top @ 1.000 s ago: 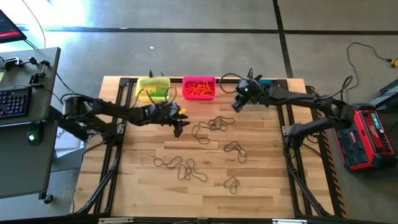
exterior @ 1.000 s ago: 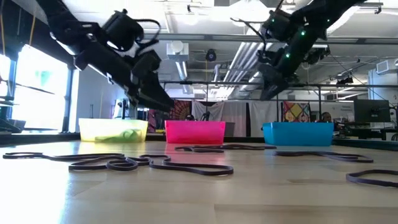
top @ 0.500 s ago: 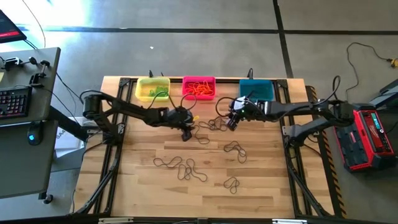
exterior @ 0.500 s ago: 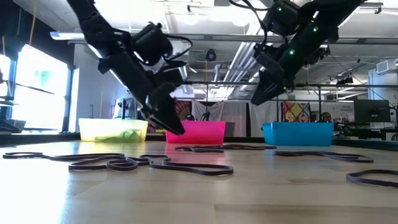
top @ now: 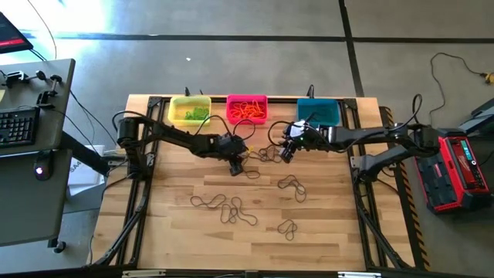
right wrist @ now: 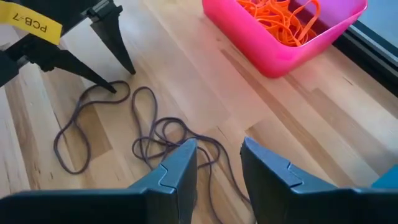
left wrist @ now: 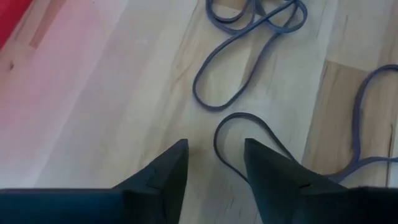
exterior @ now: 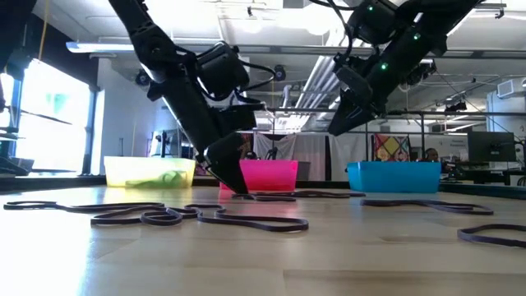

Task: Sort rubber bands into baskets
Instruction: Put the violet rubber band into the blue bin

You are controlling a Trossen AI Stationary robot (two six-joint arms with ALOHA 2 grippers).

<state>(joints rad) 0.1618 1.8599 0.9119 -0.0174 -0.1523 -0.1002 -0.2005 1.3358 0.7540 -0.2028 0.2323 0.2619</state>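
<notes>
L gripper (top: 237, 166) is down at the tabletop (top: 324, 232), in front of the pink basket (top: 247, 109); fingers (left wrist: 163, 177) stand apart, between them the looped end of a dark rubber band (left wrist: 249, 146) lying flat on the wood. R gripper (top: 284, 153) hangs above the table near the dark band cluster (top: 266, 153), w/ fingers (right wrist: 180, 171) apart and empty; whether it touches the bands can't be told. Both arms reach in toward mid-table from opposite sides.

Baskets sit in a row at the far edge: yellow basket (top: 190, 110) w/ green bands (top: 194, 116), pink one w/ orange bands (right wrist: 277, 14), teal basket (top: 318, 110), which looks empty. More dark bands lie loose nearer the front: one group (top: 225, 208), another (top: 292, 187), a small one (top: 288, 228).
</notes>
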